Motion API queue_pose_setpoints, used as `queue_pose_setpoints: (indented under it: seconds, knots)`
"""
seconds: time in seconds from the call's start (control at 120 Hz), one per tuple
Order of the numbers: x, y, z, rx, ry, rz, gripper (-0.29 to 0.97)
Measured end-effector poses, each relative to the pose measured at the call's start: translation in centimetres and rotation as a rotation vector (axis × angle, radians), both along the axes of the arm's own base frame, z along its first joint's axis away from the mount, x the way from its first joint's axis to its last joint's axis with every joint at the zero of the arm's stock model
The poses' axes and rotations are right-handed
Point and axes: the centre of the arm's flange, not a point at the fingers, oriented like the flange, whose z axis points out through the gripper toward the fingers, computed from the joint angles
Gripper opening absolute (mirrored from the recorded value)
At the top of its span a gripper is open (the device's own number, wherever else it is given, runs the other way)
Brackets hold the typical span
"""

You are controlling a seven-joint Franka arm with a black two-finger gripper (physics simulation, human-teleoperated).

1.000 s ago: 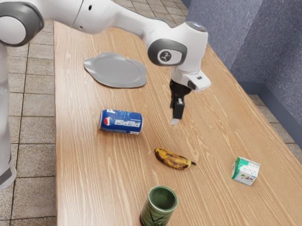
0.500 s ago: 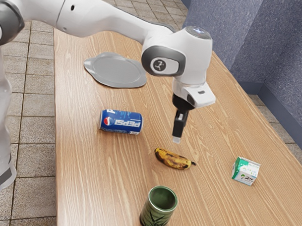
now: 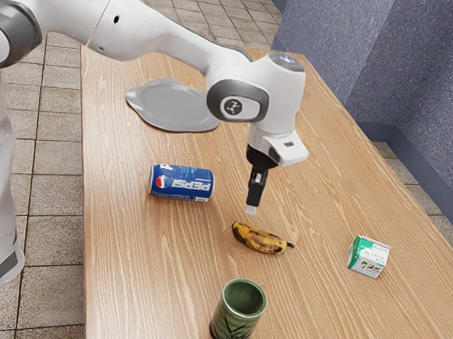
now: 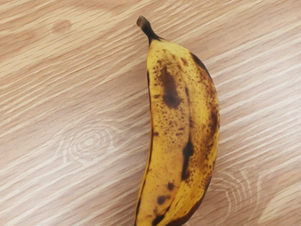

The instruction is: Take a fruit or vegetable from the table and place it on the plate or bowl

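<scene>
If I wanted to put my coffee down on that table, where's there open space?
In the exterior view, the widest bare stretch of table runs along its right side, between the plate and the carton. Another patch lies below the can, left of the cup. It is tightest around the banana, with the gripper hanging over it.

Banana (image 3: 262, 239) between can (image 3: 181, 183) and carton (image 3: 368, 256)

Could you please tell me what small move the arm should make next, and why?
Probably a short descent straight down toward the spotted yellow banana. The black gripper hangs above it without touching, and the wrist view has the banana just under the hand, lying flat on the wooden table.
</scene>
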Motion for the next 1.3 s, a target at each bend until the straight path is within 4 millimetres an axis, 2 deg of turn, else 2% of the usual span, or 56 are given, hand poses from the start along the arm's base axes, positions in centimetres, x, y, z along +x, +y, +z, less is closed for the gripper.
queue_pose_setpoints:
  seconds: [0.142, 0.575, 0.9, 1.3]
  knots:
    - [-0.3, -1.1, -1.3, -0.002, 0.004, -0.022, 0.68]
    - [1.6, -0.5, -5.9, -0.031, 0.037, 0.002, 0.68]
    - [2.0, -1.6, -6.9, -0.04, 0.03, -0.013, 0.68]
    - [2.9, -2.4, -9.2, -0.043, 0.058, -0.026, 0.68]
